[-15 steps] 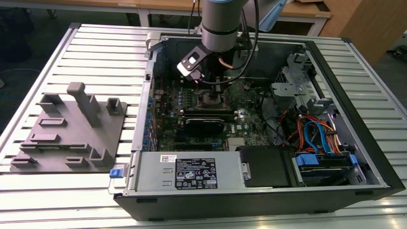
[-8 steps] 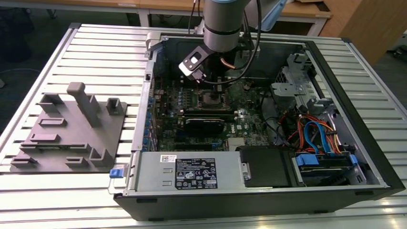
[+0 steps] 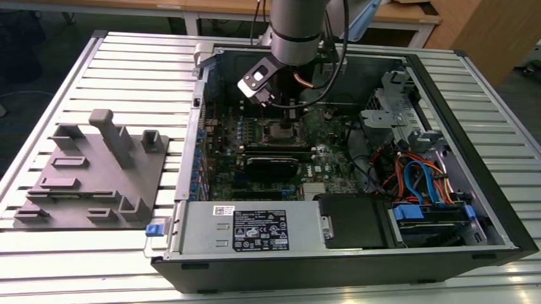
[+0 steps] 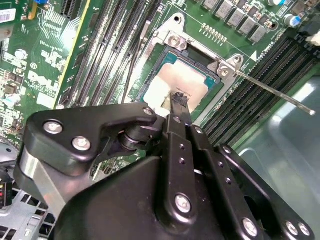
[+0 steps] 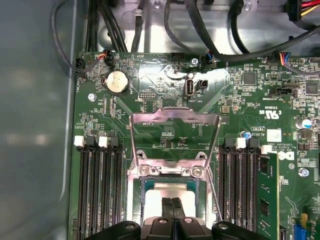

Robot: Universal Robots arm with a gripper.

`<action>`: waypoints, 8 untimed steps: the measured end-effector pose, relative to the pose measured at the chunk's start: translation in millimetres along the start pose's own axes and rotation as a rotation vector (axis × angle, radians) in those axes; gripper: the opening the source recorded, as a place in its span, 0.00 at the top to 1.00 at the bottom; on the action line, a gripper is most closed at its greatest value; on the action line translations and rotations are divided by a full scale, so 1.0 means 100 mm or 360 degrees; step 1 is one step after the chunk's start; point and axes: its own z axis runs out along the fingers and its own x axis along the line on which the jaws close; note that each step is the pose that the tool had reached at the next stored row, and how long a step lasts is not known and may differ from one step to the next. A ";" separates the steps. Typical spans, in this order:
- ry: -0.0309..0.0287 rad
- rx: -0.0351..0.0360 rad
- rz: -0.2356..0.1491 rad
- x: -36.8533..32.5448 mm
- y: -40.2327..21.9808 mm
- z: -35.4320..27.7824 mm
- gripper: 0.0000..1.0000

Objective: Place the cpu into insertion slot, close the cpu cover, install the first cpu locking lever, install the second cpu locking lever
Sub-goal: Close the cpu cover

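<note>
The cpu (image 4: 186,79), a flat square chip with a pale metal top, lies in the insertion slot (image 4: 161,64) on the green board; it also shows in the first wrist view as the cpu (image 5: 159,190). My gripper (image 5: 173,204) is shut, its fingertips together right over the chip's middle with nothing visible between them; whether they touch it I cannot tell. The cpu cover (image 5: 175,118) stands raised and open behind the slot. A thin locking lever (image 4: 272,92) sticks out free to one side. In the exterior view the gripper (image 3: 287,118) hangs inside the open computer case over the slot (image 3: 280,132).
Long black memory slots (image 5: 100,190) flank the socket, with a memory card (image 5: 265,195) seated on one side. A black card (image 3: 270,166), a power supply (image 3: 245,231) and blue and orange cables (image 3: 419,177) crowd the case. A grey fixture plate (image 3: 85,171) lies on the slatted table at the exterior view's left.
</note>
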 end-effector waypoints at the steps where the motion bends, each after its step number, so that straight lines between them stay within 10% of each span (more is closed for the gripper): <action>1: -0.00001 0.0000 0.0000 0.000 0.001 -0.010 0.90; 8: -0.00004 0.0000 0.0000 0.001 0.003 -0.062 0.90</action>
